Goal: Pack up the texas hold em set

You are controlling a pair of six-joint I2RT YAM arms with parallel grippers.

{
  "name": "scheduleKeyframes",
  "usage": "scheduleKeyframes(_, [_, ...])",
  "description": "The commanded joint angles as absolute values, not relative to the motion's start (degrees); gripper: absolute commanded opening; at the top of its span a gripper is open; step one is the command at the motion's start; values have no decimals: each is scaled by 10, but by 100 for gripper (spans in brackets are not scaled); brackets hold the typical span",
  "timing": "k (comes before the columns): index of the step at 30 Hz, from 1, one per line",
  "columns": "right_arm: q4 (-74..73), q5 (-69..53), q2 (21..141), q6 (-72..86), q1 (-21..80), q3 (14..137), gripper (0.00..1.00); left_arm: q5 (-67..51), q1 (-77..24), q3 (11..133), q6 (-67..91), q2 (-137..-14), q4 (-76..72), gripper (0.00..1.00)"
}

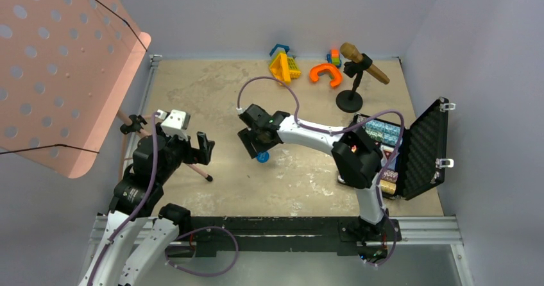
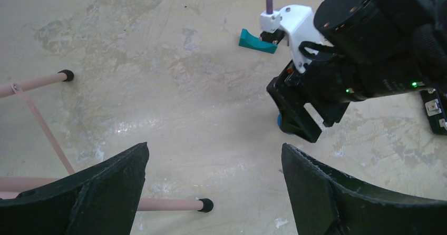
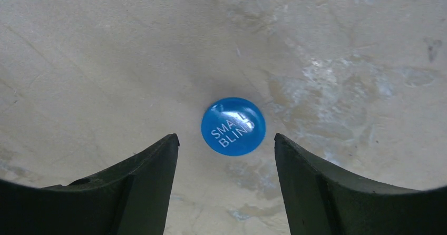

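Top view. Scuffed tan worktop [image 1: 192, 93], with a black ribbed case [image 1: 425, 146] open at the right edge and chip rows [image 1: 383, 132] visible inside. Near the centre, the right end effector [image 1: 255, 143], stretched leftward and tilted down over a round blue token [image 1: 262, 157] on the worktop, well apart from the case. At the left, the left end effector [image 1: 197, 150], open and holding nothing, beside a pink music stand [image 1: 64, 74]. Along the far edge, colourful plastic toys [image 1: 284, 66] and a microphone [image 1: 363, 62] on a small stand.

Left wrist view. 2 black fingers [image 2: 89, 193] spread wide above bare worktop, nothing between them. Ahead, the right end effector low over the worktop, with a sliver of the blue token under its tip. Farther off, a teal curved piece [image 2: 256, 41].

Right wrist view. 2 dark fingers [image 3: 132, 187] parted, with the token flat on the worktop between their tips, touching neither. On top, white lettering: "SMALL BLIND".
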State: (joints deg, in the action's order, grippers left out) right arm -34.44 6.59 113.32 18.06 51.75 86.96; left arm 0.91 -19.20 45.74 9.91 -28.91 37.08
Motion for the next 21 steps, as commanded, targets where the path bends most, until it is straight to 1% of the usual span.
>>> scheduleKeyframes(1, [-374, 70, 1159, 195, 524, 924, 70, 17, -192, 461, 100, -292, 359, 99])
scheduleKeyframes(8, [-384, 77, 1179, 194, 525, 931, 70, 16, -192, 461, 100, -290, 359, 100])
scheduleKeyframes(21, [-405, 71, 1203, 191, 526, 941, 65, 15, -192, 461, 100, -289, 359, 100])
